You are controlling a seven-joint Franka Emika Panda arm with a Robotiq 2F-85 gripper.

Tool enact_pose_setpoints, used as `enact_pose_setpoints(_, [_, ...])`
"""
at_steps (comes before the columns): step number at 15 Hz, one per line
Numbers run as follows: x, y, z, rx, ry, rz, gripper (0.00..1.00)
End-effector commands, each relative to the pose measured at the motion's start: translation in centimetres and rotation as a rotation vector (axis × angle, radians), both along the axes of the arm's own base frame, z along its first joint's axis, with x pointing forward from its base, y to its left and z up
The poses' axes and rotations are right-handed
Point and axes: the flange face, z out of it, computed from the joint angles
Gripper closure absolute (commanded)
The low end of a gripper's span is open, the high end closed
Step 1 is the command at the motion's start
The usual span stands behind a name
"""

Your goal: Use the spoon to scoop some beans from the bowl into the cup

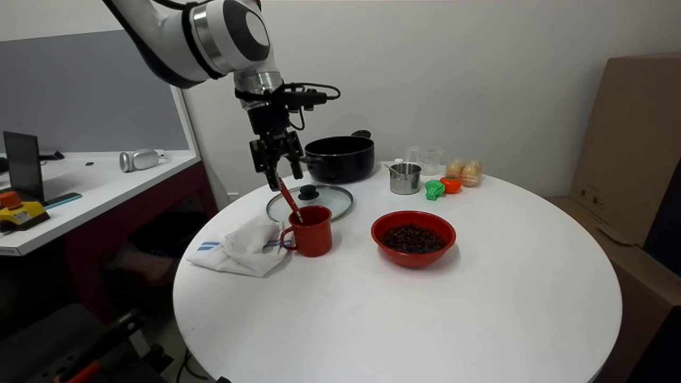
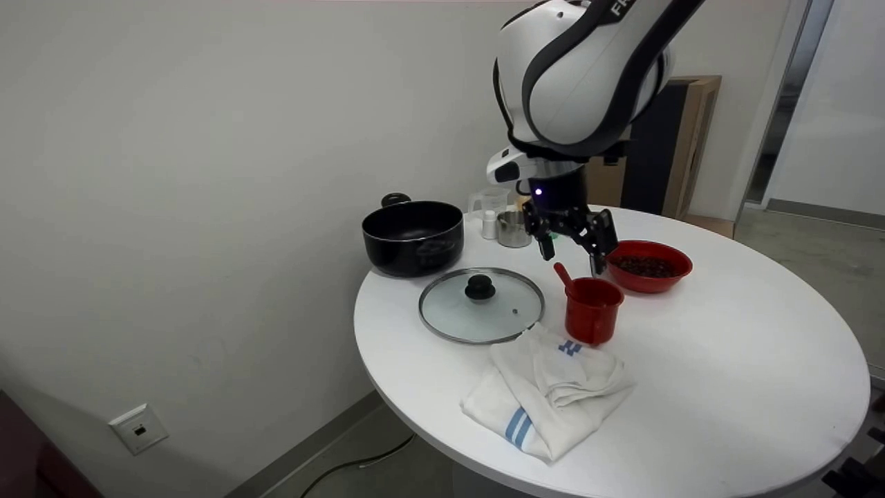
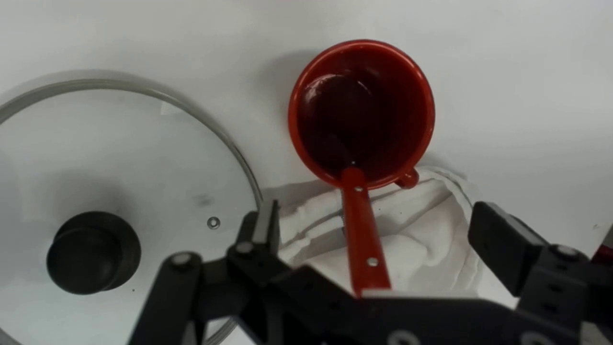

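At far left, on one white desk [image 1: 117,186], stand one laptop [image 1: 24,165], one yellow device [image 1: 24,215] with an orange-red button, and one grey-and-white gadget [image 1: 141,159]. Next comes one round white table [image 1: 479,319]; at its left side lies one crumpled white cloth [image 1: 255,250] with blue stripes. One robot arm [image 1: 213,40] reaches down here, and its one gripper [image 1: 285,181] hangs with two fingers spread wide apart; in the wrist view the spoon [image 3: 366,235] shows in that gap, clear of both. Just beside the cloth, this single spoon leans in the one red mug [image 1: 316,236], metal end inside, orange-red handle tilted out over the rim. The mug's inside is too dark to tell what lies at the bottom. Just beyond the mug lies one glass lid [image 1: 336,198] with one black knob, and past that stands one black pot [image 1: 340,165].

Rightward, well apart from the mug, one red bowl [image 1: 412,260] holds one heap of dark beans [image 1: 412,239], too small to count. Behind the bowl are one shiny metal cup [image 1: 405,181], one white bottle [image 2: 489,226], seen best in an exterior view, one clear measuring jug [image 1: 428,156], one green piece [image 1: 434,190], one red-orange, tomato-like thing [image 1: 451,184] and at least two tan rounded things [image 1: 472,174]. At far right stands at least one cardboard box [image 1: 628,143].
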Motion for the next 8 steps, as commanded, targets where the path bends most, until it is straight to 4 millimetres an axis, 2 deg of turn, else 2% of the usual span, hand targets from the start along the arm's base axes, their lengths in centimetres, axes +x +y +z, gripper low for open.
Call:
enact_pose_setpoints(1, [1.5, 1.4, -0.7, -0.002, 0.008, 0.017, 0.0])
enact_pose_setpoints(6, [1.2, 2.3, -1.3, -0.008, 0.011, 0.015, 0.0])
enact_pose_setpoints(7, [1.0, 2.4, -1.2, -0.009, 0.009, 0.011, 0.03])
enact_pose_setpoints(8, [0.8, 2.5, -1.2, -0.011, 0.008, 0.006, 0.26])
